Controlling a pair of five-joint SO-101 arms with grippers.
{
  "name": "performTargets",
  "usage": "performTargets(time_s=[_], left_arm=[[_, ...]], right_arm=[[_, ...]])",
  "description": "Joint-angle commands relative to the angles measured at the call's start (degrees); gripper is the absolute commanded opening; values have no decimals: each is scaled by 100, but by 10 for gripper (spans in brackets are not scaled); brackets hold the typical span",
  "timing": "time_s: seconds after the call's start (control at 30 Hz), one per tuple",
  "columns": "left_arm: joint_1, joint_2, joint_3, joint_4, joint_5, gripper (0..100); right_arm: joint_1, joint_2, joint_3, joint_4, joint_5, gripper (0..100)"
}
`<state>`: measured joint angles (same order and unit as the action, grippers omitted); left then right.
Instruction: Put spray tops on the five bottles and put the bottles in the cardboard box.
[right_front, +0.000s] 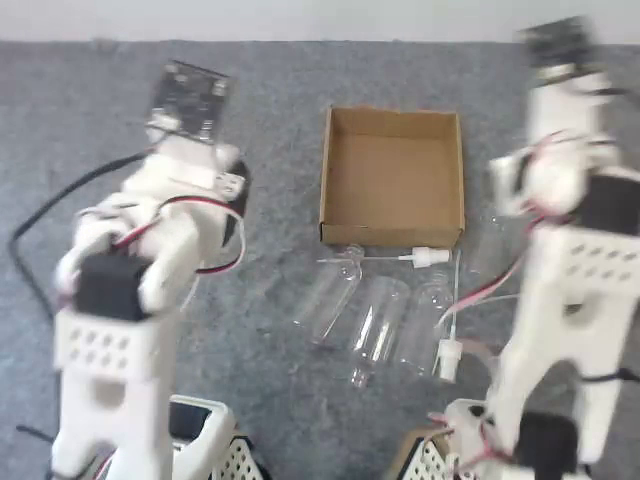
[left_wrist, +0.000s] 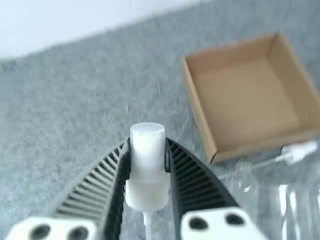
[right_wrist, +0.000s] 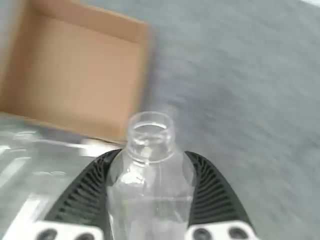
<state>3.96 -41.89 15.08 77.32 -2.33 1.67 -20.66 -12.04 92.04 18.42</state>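
Now left fingers (left_wrist: 110, 185) clamp spray top (left_wrist: 147, 160); right fingers (right_wrist: 80, 195) clamp bottle (right_wrist: 150, 175); four bottles (right_front: 378, 322) loose.

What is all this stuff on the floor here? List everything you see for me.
Cardboard box: one, brown, far middle of the carpet.
Lying bottles: four I can make out, clear, just in front of the box and to its right.
Held bottle: one, clear, in the right pincer.
Loose spray tops: two, white, among the lying bottles.
Held spray top: one, white, in the left pincer.
Carpet: grey, underneath.
Arms: two, white and black, either side.
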Motion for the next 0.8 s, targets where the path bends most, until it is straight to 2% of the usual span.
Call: performTargets(time_s=[0.0, 0.13, 0.37, 0.63, 0.77], left_arm=[[-18, -765, -813, 70, 378, 10], [26, -976, -1086, 18, 598, 10], [26, -993, -1279, -747, 1653, 10], [26, -949, -1235, -1582, 2453, 10], [26, -993, -760, -2066, 2629, 10]], right_arm=[[-1815, -1182, 1231, -866, -853, 6], [-3020, -2035, 3015, -2466, -1292, 6], [-4330, -2642, 5371, -4743, -1468, 6], [-5182, -2712, 6303, -5525, -1459, 6], [-5393, -2712, 6541, -5930, -1468, 6]])
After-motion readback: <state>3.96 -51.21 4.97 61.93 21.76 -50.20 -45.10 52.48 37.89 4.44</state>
